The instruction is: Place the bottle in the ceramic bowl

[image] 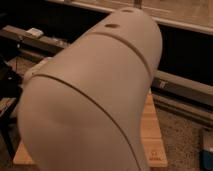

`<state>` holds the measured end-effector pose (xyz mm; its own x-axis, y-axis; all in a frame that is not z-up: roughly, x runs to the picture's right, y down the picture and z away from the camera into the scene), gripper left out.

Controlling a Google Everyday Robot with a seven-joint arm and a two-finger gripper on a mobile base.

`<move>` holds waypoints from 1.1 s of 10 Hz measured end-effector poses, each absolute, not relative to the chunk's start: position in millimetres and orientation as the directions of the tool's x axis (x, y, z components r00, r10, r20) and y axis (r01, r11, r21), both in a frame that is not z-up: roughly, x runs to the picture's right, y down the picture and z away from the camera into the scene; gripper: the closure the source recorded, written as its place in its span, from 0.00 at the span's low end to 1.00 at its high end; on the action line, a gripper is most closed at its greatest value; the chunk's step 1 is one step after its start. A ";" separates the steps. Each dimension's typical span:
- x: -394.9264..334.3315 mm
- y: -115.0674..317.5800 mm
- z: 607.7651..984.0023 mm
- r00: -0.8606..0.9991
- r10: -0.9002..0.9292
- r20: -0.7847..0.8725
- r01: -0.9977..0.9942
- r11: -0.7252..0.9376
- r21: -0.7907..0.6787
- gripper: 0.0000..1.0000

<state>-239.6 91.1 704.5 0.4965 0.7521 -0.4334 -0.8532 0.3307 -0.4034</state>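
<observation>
My own large off-white arm housing [95, 95] fills most of the camera view. It hides the ceramic bowl and the bottle; neither shows. My gripper is out of view. Only strips of the wooden table [152, 135] show at the lower right and lower left beside the arm.
A dark rail or ledge [185, 90] runs behind the table from left to right. A speckled floor [182, 140] lies to the right of the table. A blue object [207, 150] sits at the right edge.
</observation>
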 end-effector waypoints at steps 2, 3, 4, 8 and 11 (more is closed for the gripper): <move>-225.1 66.2 730.8 0.473 0.762 -0.442 -0.869 0.323 -0.374 1.00; -220.2 57.3 742.3 0.462 0.765 -0.448 -0.877 0.319 -0.360 0.96; -215.4 48.7 755.9 0.446 0.771 -0.455 -0.887 0.311 -0.342 0.86; -202.5 48.8 800.6 0.394 0.783 -0.482 -0.915 0.286 -0.284 0.46; -190.4 46.4 823.1 0.368 0.788 -0.493 -0.926 0.264 -0.270 0.20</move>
<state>-190.4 46.4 823.1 0.3679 0.7884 -0.4931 -0.9262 0.2636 -0.2695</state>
